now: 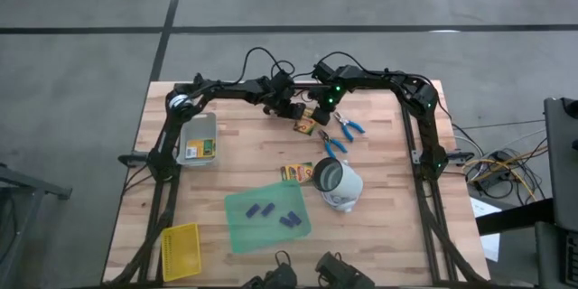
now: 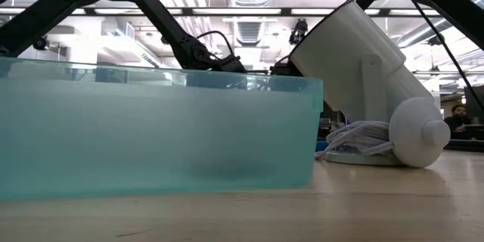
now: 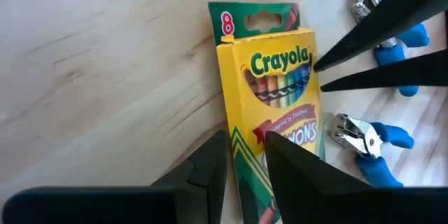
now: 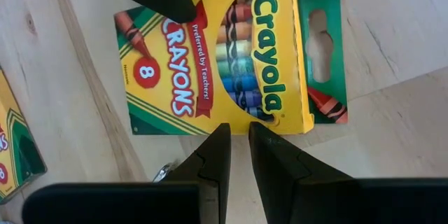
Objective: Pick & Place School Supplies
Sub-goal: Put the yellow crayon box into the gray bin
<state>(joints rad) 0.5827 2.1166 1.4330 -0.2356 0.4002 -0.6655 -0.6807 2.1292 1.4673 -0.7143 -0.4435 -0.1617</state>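
A yellow-and-green crayon box (image 1: pixel 305 127) (image 3: pixel 269 77) (image 4: pixel 210 63) sits between both grippers near the table's far edge. My right gripper (image 1: pixel 318 110) (image 4: pixel 239 136) is shut on it; my left gripper is still part open around the opposite side. Two blue-handled metal tools (image 1: pixel 349 126) (image 1: pixel 332 145) (image 3: pixel 374 147) lie on the wood just to its right. A second crayon box (image 1: pixel 296 173) (image 4: pixel 14 147) lies flat nearer the middle. Several purple-blue pieces (image 1: pixel 262 209) rest on the translucent green tray (image 1: pixel 244 230). My left gripper is around one long edge of the crayon box, not yet closed, near its bottom end (image 3: pixel 245 150), one finger (image 3: pixel 301 171) over the printed front. Whether the box is lifted clear, I cannot tell. My right gripper pinches the opposite long edge about midway, beside the window (image 4: pixel 241 120), only at the fingertips (image 3: pixel 329 59).
A clear container (image 1: pixel 185 135) holding another crayon box (image 1: pixel 202 150) stands at the left. A white cylindrical device with a coiled cord (image 1: pixel 341 185) (image 2: pixel 370 76) lies right of the green tray (image 2: pixel 151 136). A yellow mesh basket (image 1: pixel 181 251) sits at the near left corner.
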